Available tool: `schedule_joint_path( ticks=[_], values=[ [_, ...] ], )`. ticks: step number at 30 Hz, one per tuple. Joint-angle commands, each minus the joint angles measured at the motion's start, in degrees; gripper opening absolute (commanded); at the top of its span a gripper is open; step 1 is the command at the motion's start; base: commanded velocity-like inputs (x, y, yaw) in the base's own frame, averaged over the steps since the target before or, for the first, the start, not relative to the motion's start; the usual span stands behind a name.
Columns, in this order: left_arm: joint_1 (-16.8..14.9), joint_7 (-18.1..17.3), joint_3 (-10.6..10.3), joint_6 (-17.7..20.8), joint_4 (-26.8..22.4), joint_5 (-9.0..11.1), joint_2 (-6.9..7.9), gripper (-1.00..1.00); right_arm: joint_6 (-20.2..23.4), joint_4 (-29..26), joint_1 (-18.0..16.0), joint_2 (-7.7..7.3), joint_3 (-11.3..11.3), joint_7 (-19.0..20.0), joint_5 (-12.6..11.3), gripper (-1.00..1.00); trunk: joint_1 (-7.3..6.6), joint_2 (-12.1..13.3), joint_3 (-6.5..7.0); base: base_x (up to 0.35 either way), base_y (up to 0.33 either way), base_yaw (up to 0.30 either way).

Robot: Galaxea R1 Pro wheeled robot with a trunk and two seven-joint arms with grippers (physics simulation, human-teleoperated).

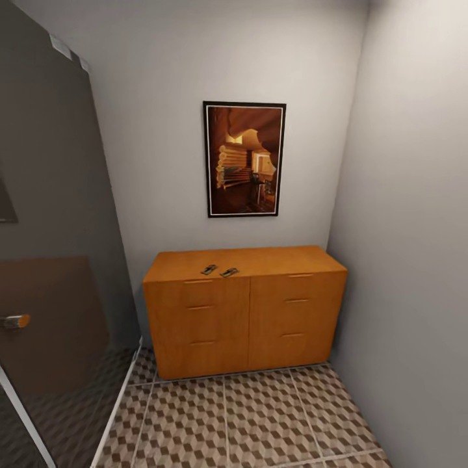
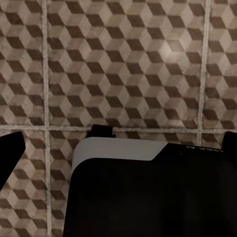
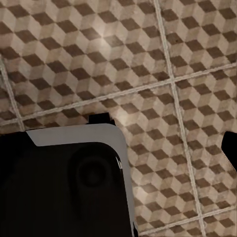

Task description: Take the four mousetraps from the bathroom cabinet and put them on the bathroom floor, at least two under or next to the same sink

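- Head view: the cabinet [image 1: 245, 312] stands against the back wall in a narrow alcove, filling it from the dark glass panel [image 1: 52, 260] on the left to the grey wall on the right.
- Two mousetraps [image 1: 208, 269] [image 1: 229, 272] lie flat on the cabinet's top, left of centre near the front edge, just beside each other but apart. They are small from here; the wire detail is hard to make out.
- All drawer fronts look closed.
- A framed picture [image 1: 244, 159] in brown tones hangs on the wall above the cabinet.
- The bathroom floor [image 1: 247, 422], cube-patterned tile with pale grout, runs from the cabinet's base toward the camera.
- Left wrist view: the left claw [image 2: 118, 140] points down at the tiles; dark finger edges sit at the frame's sides, apparently apart with nothing between them.
- Right wrist view: the right claw [image 3: 118, 143] likewise faces bare tile; cannot tell its state for certain.
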Motion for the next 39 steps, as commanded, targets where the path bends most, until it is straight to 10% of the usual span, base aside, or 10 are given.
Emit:
schedule_joint_path(
  ticks=[1, 39],
  values=[
    [-0.1, 0.0, 0.3, -0.2, 0.1, 0.3, -0.02, 1.0, -0.4, 0.2, -0.1, -0.02, -0.4, -0.1, 0.2, 1.0, 0.01, 0.0, -0.07, 0.051, 0.0, 0.249],
    [-0.1, 0.2, 0.2, -0.5, 0.1, 0.2, -0.44, 1.0, -0.5, 0.1, 0.1, -0.03, 0.2, 0.1, 0.9, 1.0, 0.01, 0.0, -0.07, 0.006, 0.0, 0.046]
  ],
)
